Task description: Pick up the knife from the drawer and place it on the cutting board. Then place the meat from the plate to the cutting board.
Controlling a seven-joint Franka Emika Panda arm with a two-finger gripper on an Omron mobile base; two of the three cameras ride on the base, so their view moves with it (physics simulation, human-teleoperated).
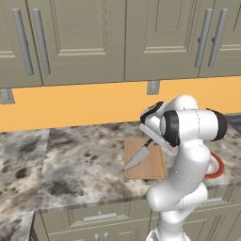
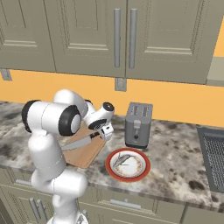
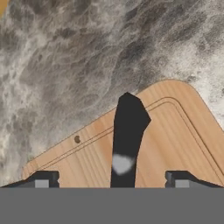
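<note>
The knife point(image 1: 138, 158) lies slantwise on the wooden cutting board point(image 1: 153, 165), its blade tip reaching past the board's left edge. In the hand view its black handle point(image 3: 127, 133) runs up between my fingertips point(image 3: 42, 180), which stand wide apart and do not touch it. My gripper point(image 1: 152, 140) hovers open just over the handle point(image 2: 93, 137). To the right of the board point(image 2: 87, 156) sits the red-rimmed plate point(image 2: 142, 171), with the pale speckled meat point(image 2: 122, 159) on it. The drawer fronts point(image 1: 100, 217) under the counter are closed.
A silver toaster point(image 2: 138, 119) stands behind the plate against the orange wall. A dark stove grate point(image 2: 214, 157) is at the far right. Marble counter point(image 1: 70, 160) stretches left of the board. Wall cabinets with bar handles hang above.
</note>
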